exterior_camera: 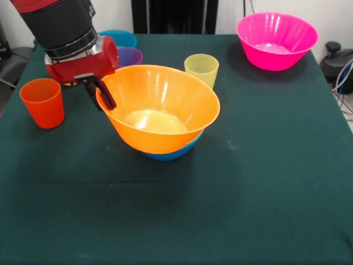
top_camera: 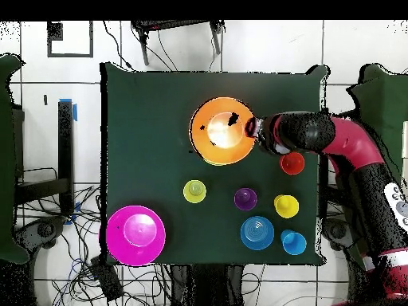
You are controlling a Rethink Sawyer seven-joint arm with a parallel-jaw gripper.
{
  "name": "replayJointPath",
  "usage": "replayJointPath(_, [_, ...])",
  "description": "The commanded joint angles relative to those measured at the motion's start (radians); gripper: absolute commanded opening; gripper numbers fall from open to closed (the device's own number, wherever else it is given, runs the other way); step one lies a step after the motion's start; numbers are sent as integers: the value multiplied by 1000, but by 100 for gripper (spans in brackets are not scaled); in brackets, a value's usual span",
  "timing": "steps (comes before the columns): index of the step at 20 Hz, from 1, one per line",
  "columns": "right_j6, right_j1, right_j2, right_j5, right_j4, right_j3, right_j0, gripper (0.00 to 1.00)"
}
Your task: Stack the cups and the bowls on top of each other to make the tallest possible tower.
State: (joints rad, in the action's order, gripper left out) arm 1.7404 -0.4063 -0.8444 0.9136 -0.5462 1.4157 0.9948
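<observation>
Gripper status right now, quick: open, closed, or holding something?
Gripper: shut on the rim of the large orange-yellow bowl, which is held tilted above a blue bowl.

Dark green table (exterior_camera: 265, 182), white tiled floor (top_camera: 263, 48), tangled cables (top_camera: 76, 255)

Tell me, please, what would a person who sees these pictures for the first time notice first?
First, the large orange-yellow bowl near the table's middle, held tilted above a blue bowl. The red and black gripper has its jaws closed on that bowl's rim at the picture's left. After that, the large pink bowl stands alone at the far right corner, and an orange cup stands at the left.
</observation>
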Motion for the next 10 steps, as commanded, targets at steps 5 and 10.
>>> replayJointPath(5, [-216, -13, 58, -5, -138, -45, -102, 0])
replayJointPath(10, [-169, -63, 67, -2, -159, 3, -134, 0])
